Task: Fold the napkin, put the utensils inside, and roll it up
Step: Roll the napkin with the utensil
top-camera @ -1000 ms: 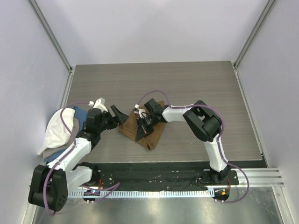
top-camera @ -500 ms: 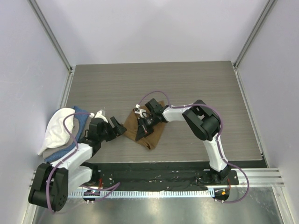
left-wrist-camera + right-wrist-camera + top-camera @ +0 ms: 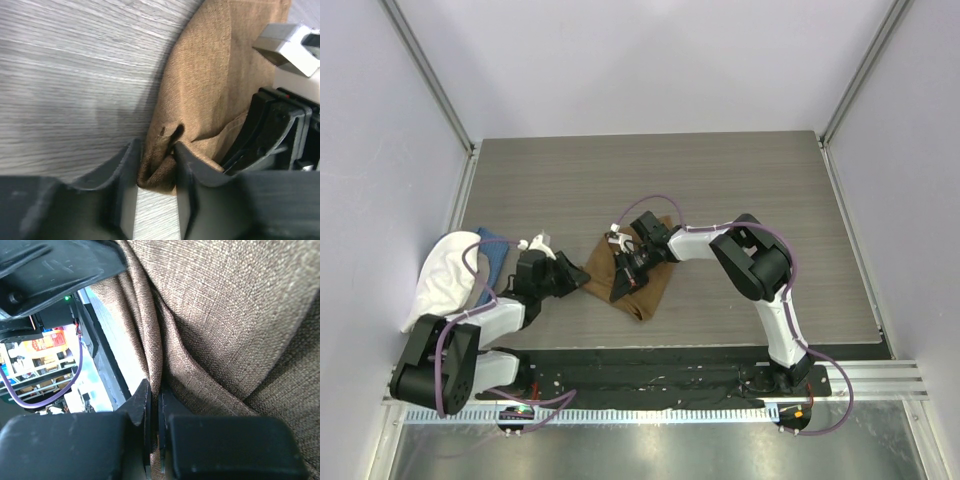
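Your left fingers point(image 3: 132, 163) pinch the napkin point(image 3: 220, 75) by its bunched corner, your right fingers point(image 3: 144, 413) clamp a fold between them, likely holding it taut for folding.

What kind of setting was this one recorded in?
Probably a lab test cell, not a dining room: plain white walls box in a wood-grain tabletop, and a left arm and right arm are bolted to a mounting rail at its edge.
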{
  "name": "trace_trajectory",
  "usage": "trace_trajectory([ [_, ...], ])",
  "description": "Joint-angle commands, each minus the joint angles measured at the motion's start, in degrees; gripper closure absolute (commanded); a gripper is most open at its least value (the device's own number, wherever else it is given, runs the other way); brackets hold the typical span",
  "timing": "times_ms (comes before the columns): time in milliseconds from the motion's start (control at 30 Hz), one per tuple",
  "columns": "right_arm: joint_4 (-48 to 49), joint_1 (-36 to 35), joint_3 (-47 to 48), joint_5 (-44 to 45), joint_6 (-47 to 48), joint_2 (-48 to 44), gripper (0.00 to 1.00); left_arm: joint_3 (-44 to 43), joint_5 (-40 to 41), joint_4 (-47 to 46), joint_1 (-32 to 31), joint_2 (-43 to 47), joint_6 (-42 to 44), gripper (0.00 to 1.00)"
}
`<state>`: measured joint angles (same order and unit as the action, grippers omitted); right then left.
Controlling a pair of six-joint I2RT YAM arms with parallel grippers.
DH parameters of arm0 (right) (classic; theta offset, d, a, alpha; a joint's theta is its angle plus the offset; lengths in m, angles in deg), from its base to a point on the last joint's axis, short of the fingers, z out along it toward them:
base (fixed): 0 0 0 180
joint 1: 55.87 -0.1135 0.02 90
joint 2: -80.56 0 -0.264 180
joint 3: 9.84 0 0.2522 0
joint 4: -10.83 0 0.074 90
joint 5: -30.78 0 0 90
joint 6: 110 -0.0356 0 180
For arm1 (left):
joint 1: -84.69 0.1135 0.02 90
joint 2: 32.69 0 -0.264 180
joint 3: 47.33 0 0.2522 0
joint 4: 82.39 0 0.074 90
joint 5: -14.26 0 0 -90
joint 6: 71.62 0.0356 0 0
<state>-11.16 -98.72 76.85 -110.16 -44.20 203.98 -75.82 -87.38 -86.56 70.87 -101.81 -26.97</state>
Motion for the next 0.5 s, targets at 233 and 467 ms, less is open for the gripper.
trace_trajectory([
  [233,-3.5,-0.5,-3.0,12.6,3.9,-8.3,0.60,-3.2,-0.1,3.7,0.2,-1.2,1.8,1.00],
  [467,-4.6,-5.4,-8.5,32.0,11.1,-25.3,0.34,-6.1,-0.6,10.4,0.2,-0.4,3.9,1.00],
])
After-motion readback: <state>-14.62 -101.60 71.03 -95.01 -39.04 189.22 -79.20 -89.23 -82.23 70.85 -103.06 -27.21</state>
